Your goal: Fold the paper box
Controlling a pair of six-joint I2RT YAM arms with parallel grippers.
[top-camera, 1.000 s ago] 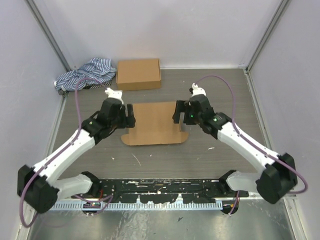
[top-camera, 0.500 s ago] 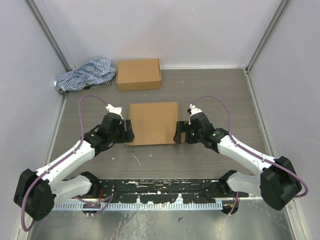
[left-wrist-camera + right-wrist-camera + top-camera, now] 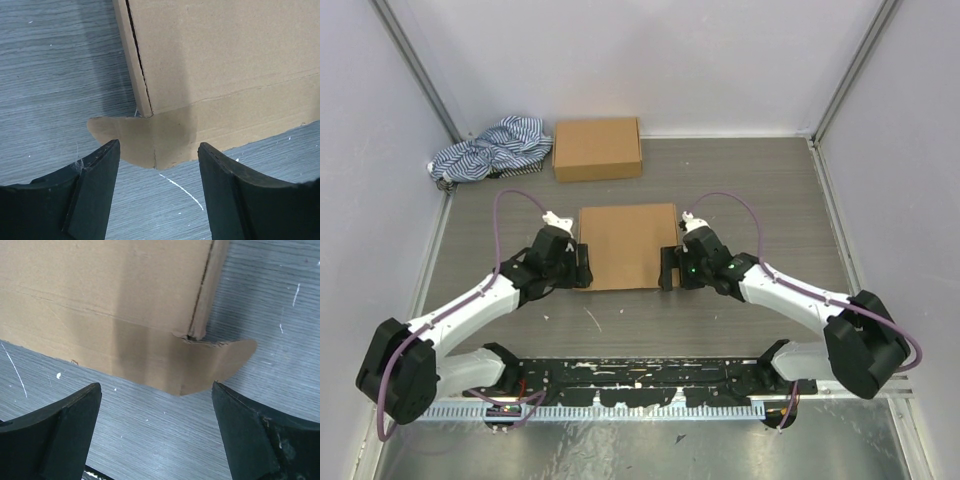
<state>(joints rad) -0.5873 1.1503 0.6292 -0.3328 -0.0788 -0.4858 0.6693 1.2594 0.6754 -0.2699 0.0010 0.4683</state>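
Note:
A flat brown cardboard box (image 3: pixel 627 246) lies in the middle of the table. My left gripper (image 3: pixel 582 268) is open at its near left corner, just short of a rounded flap (image 3: pixel 145 140) lying flat on the table. My right gripper (image 3: pixel 667 270) is open at the near right corner, its fingers just short of the other rounded flap (image 3: pixel 210 362). Neither gripper holds anything. The left wrist view shows the box's left edge with a slit (image 3: pixel 137 55); the right wrist view shows a torn corner (image 3: pixel 192 337).
A second, closed brown box (image 3: pixel 597 148) sits at the back, with a striped blue-white cloth (image 3: pixel 485 148) to its left. Grey walls enclose the table on three sides. A black rail (image 3: pixel 640 375) runs along the near edge.
Both grippers have moved down toward the near corners of the box. The box's near flap still sticks out, its rounded ends now hidden by the grippers in the top view.

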